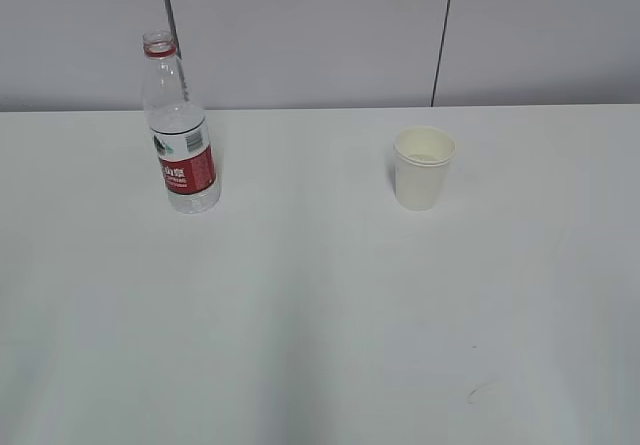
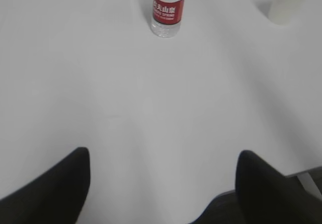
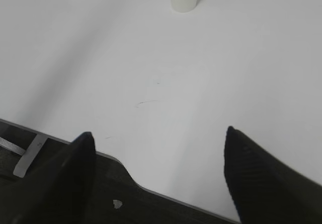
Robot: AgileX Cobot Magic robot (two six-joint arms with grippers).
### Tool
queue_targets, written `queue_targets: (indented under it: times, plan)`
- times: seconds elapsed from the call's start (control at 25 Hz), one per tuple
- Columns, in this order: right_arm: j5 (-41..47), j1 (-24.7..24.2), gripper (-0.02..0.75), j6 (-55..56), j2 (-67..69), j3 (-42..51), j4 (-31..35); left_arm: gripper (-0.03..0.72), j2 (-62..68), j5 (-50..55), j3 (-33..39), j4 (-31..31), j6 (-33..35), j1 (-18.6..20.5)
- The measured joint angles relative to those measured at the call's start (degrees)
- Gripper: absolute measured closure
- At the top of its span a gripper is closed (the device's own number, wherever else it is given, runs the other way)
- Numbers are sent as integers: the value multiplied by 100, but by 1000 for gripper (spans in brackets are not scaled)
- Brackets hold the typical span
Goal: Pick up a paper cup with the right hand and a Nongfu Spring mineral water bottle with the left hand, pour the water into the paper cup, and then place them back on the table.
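Both hands' fingers (image 2: 55,183) apart — high.

Only readable stuff is on the tall clear plastic water bottle with the red and white label (image 2: 167,8). In the left wrist view the red part of the label has white Chinese characters, looks like 农夫山泉, with a tiny line under it that reads roughly "NONGFU SPRING". Above that there's a small green mountain logo on the white band. In the exterior view the same label (image 1: 186,161) is too blurry to read. Nothing printed on the small plain white paper cup (image 1: 424,168).
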Motion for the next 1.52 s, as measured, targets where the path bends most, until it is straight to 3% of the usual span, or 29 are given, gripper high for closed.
queue_targets:
  times: [0.4, 0.6, 0.8, 1.52]
  plan:
    - [-1, 0, 147, -11, 0, 0, -217, 144, 0, -58, 0, -76, 109, 14]
    - [-1, -25, 147, -11, 0, 0, -315, 144, 0, -58, 0, -69, 109, 459]
    - [-1, -346, 147, -11, 0, 0, -454, 144, 0, -62, 0, -69, 109, 851]
    - [-11, -426, 147, -21, 0, 0, -520, 144, 0, -64, 0, -69, 122, 870]
